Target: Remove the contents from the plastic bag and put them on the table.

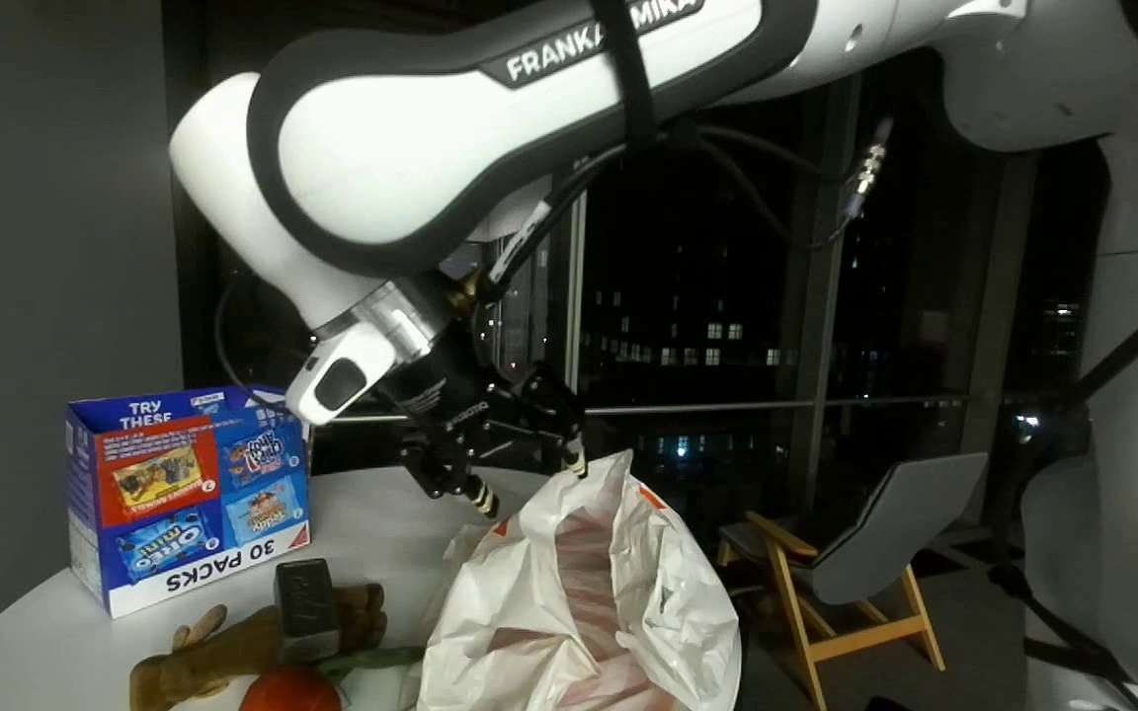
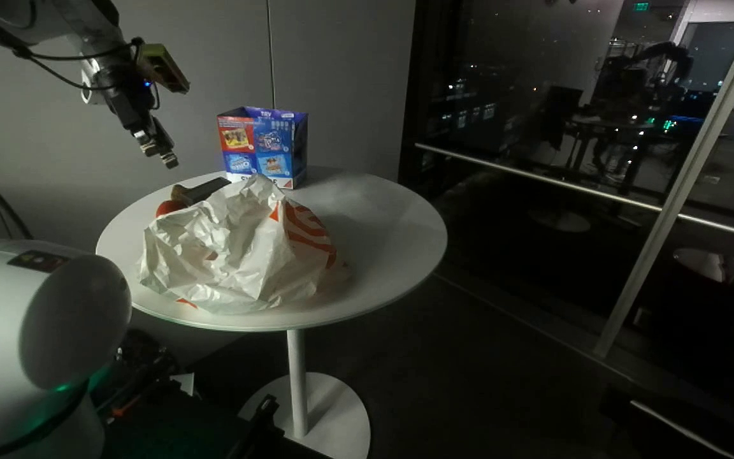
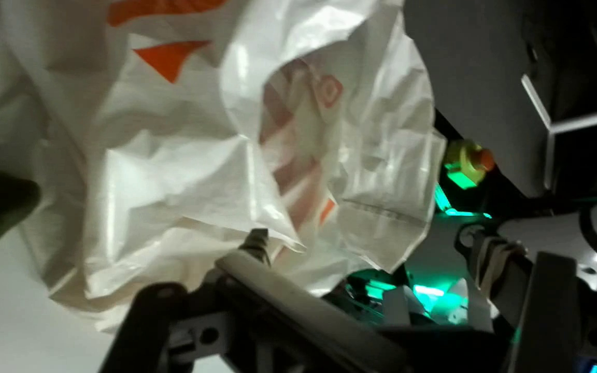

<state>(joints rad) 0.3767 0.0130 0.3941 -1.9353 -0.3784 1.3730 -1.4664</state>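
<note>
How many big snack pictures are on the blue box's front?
4 on the blue box: the upper-left picture, upper-right picture, lower-left picture and lower-right picture. Hidden sides may have more.

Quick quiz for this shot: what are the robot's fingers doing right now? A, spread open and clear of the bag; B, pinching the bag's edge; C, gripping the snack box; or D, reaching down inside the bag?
A: in an exterior view the fingers stand apart, and in an exterior view a plain gap shows between them and the bag.
</note>
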